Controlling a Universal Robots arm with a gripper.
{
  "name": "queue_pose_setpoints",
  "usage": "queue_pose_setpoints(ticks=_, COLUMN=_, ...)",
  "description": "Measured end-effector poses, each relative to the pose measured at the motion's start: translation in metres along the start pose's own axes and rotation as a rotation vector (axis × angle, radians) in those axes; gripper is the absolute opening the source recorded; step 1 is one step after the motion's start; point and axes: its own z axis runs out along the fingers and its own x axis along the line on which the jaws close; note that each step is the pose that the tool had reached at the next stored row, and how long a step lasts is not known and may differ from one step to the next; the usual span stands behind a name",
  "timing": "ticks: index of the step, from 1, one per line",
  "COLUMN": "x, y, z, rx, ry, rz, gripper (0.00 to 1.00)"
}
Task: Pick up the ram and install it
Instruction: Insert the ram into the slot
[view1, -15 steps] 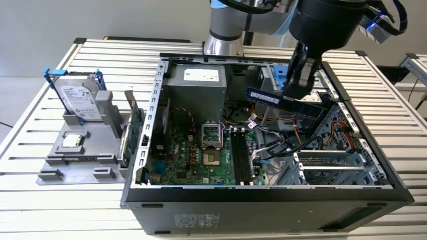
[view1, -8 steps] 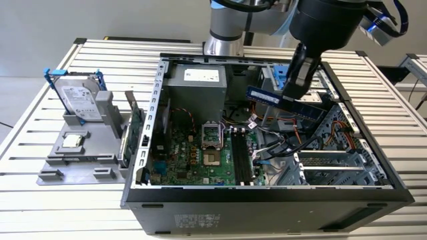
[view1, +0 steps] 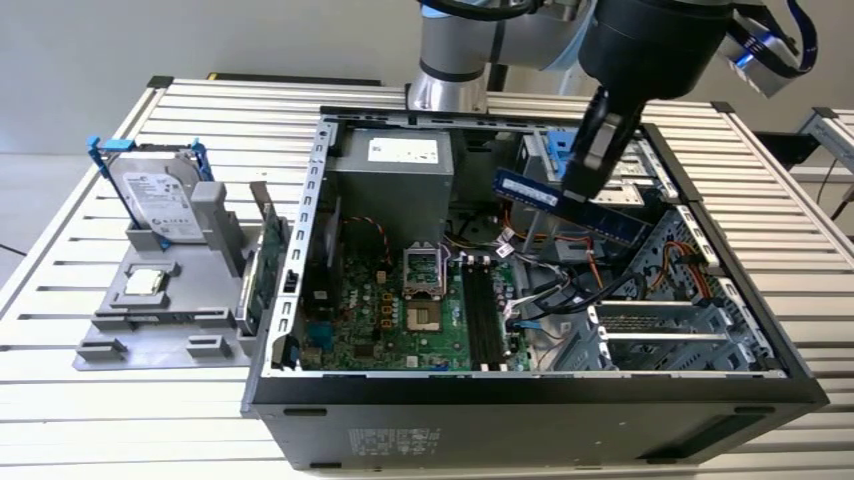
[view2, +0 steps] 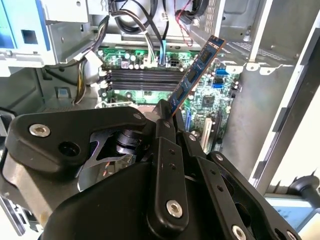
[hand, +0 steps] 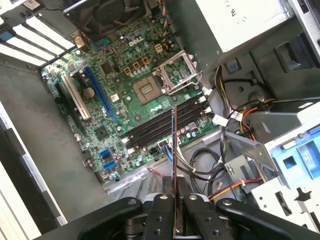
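Likely a lab: slatted metal bench (view1: 80, 400)

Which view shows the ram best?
Second wrist view: the ram turns its chip face to the camera, rising from the gripper shut on it. First wrist view: ram edge-on, a thin line over the motherboard. Exterior view: ram lengthwise above the case, its middle hidden by the gripper.

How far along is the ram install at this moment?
Done: the ram is picked up. In hand: the gripper clamps it, tilted, above the open computer case. Left: the motherboard's memory slots sit empty, so it is not yet seated.
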Motion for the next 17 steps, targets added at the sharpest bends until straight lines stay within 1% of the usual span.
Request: queue_pose_setpoints(ticks=17, x=0.0000, y=0.0000, z=0.0000, rx=-0.0058, ry=-0.0019, rz=0.165, gripper=0.00)
